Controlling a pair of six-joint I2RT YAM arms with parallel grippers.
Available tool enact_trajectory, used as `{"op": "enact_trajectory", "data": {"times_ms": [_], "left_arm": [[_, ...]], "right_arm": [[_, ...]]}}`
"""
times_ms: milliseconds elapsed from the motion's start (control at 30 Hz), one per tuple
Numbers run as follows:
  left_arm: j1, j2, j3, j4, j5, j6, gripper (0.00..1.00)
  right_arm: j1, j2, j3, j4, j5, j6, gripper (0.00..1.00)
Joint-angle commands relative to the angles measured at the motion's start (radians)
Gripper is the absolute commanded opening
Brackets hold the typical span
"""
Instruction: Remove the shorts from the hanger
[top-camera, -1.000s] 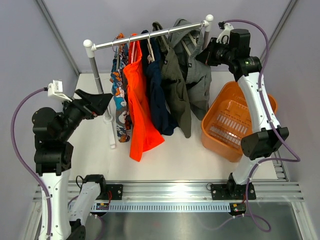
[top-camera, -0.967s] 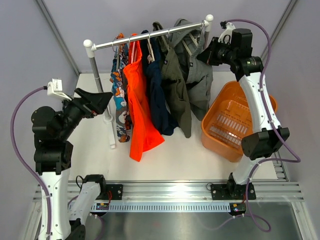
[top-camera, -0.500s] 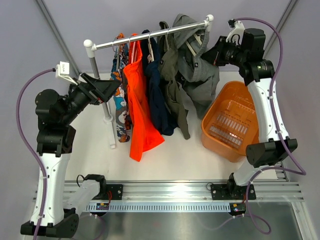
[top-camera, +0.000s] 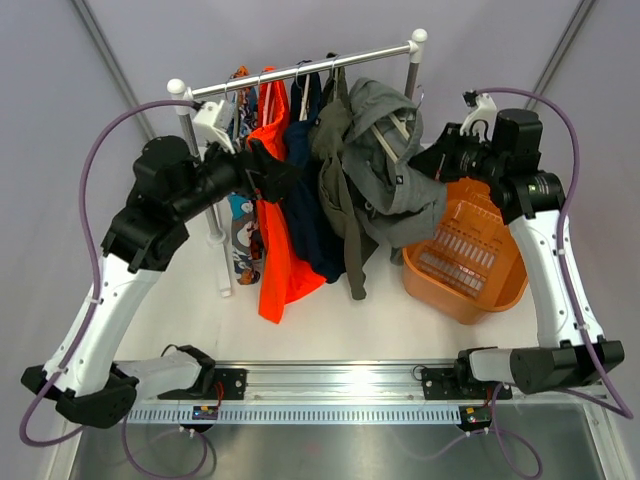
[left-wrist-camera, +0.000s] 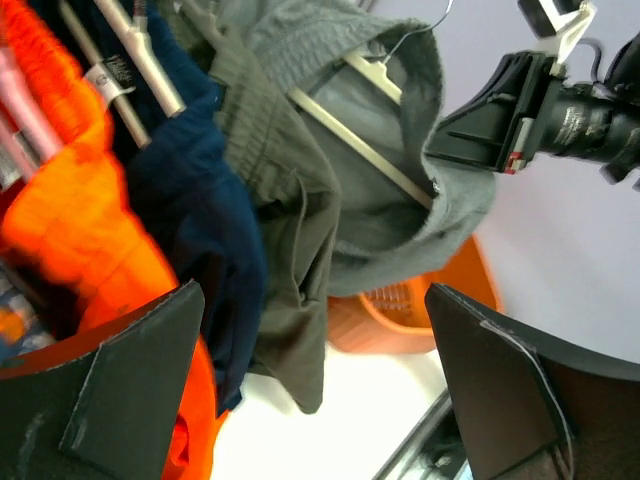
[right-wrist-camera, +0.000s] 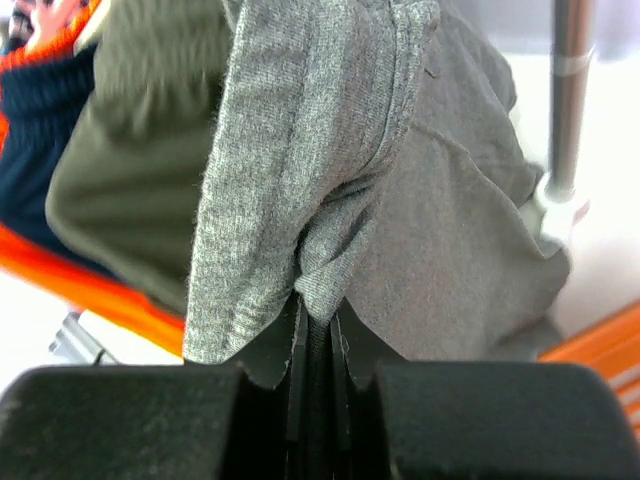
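I have pulled grey shorts (top-camera: 400, 190) from rail (top-camera: 250, 84) right end toward basket (top-camera: 480, 275), right gripper (right-wrist-camera: 318, 312) clamped on hem; hanger (left-wrist-camera: 372, 135) still inside. Left gripper (left-wrist-camera: 312, 375) advanced, fingers spread, empty.

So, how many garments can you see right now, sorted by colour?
grey shorts: 1
olive-green shorts: 1
navy garment: 1
orange garment: 1
multicolour patterned garment: 1
Total: 5
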Motion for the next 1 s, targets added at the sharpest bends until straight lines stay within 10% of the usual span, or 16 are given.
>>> {"op": "enact_trajectory", "data": {"times_ms": [0, 400, 733, 967], "left_arm": [[-0.101, 0.040, 0.057, -0.010, -0.143, 0.186, 0.99], [-0.449, 0.282, 0.086, 0.289, -0.438, 0.562, 0.90], [-0.466, 0.502, 0.168, 0.471, -0.602, 0.612, 0.73], [-0.462, 0.557, 0.244, 0.496, -0.745, 0.656, 0.25]], "right_arm": [[0.001, -0.122, -0.064, 0.047, -0.077, 0.046, 0.00], [0.000, -0.396, -0.274, 0.051, -0.013, 0.176, 0.00], [0.000, -0.511, -0.319, 0.019, -0.031, 0.204, 0.00], [0.000, -0.568, -0.337, -0.021, 0.007, 0.173, 0.00]]}}
